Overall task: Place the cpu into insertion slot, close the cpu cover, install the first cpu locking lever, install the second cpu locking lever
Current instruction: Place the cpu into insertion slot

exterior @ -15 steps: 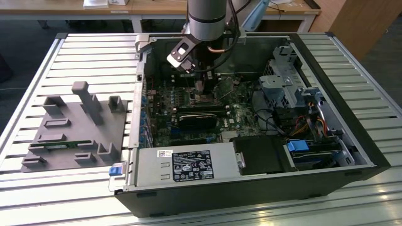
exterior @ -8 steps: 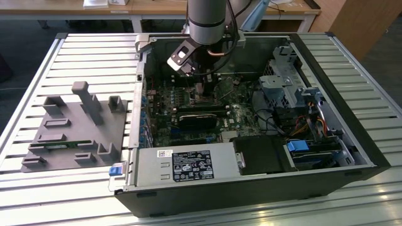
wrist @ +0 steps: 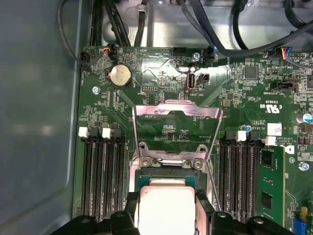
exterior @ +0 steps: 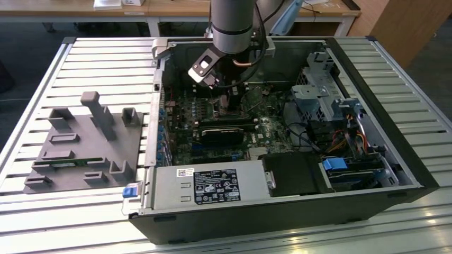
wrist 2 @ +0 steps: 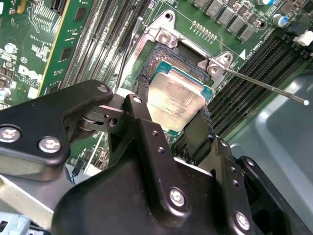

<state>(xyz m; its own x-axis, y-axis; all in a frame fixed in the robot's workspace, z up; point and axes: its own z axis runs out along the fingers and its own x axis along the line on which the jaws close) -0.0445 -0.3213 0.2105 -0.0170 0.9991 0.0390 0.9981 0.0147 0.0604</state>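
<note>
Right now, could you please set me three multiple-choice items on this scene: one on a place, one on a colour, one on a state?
1. Where is the cpu?
A. on the table
B. at the slot, between the gripper's fingers
C. on a memory slot

2. What colour is its top?
A. silvery-grey
B. blue
C. black

3. How is the cover?
A. shut over the cpu
B. swung up, open
C. taken off

Key:
1 B, the fingers flank it over the slot.
2 A, pale metal shows in both wrist views.
3 B, its frame stands raised off the slot.
</note>
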